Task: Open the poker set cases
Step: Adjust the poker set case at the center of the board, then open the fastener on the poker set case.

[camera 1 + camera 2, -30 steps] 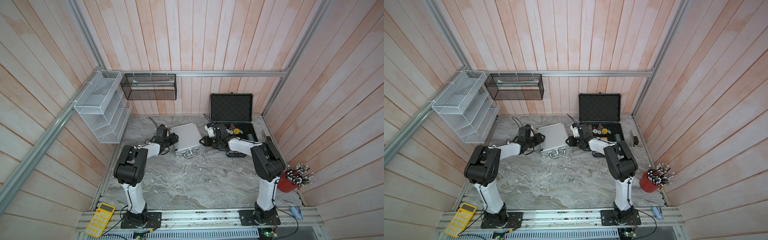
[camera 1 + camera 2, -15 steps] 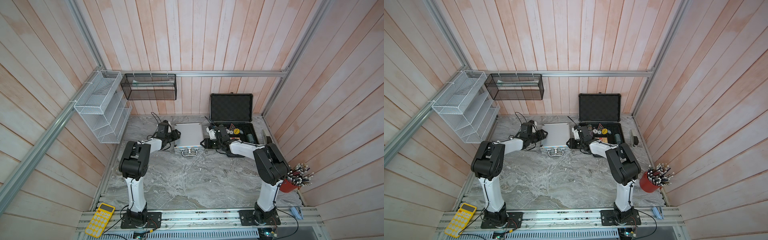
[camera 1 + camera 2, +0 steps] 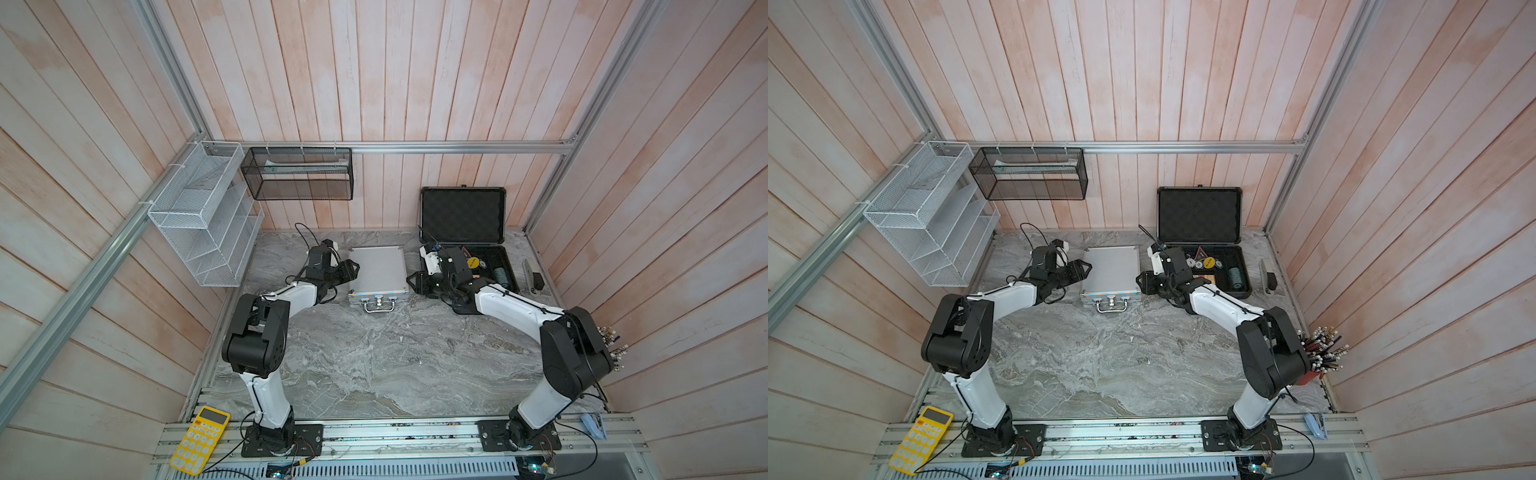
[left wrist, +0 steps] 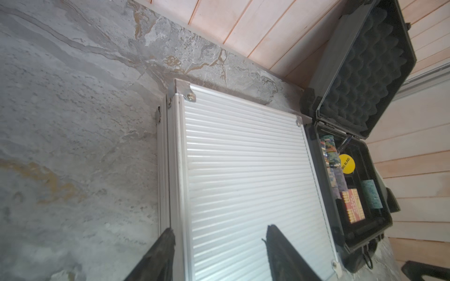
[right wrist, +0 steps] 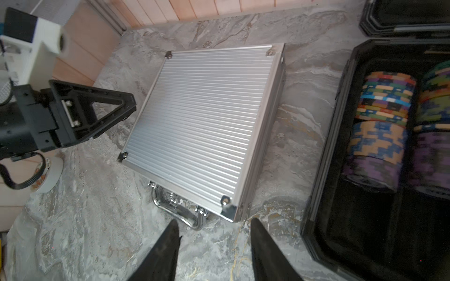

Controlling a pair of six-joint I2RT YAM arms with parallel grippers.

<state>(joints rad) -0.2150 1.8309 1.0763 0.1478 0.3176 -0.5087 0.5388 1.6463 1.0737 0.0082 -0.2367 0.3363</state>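
Silver ribbed aluminium case (image 3: 378,270) is lying shut mid-table, chrome handle (image 3: 377,306) facing near. Dark grey foam-lined case (image 3: 461,216), far right, is standing open. Left gripper (image 4: 219,231) is sitting at the silver case's left edge and right gripper (image 5: 214,222) is hovering off its near-right corner, both with jaws apart and empty. I'd be releasing the near-edge latches (image 3: 362,296) first, with the left bracing the body.

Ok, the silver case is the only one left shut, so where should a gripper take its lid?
Probably the lid's front edge beside the handle, from the robot's side: the silver case lies flat, handle facing the robot, hinge likely at the back.
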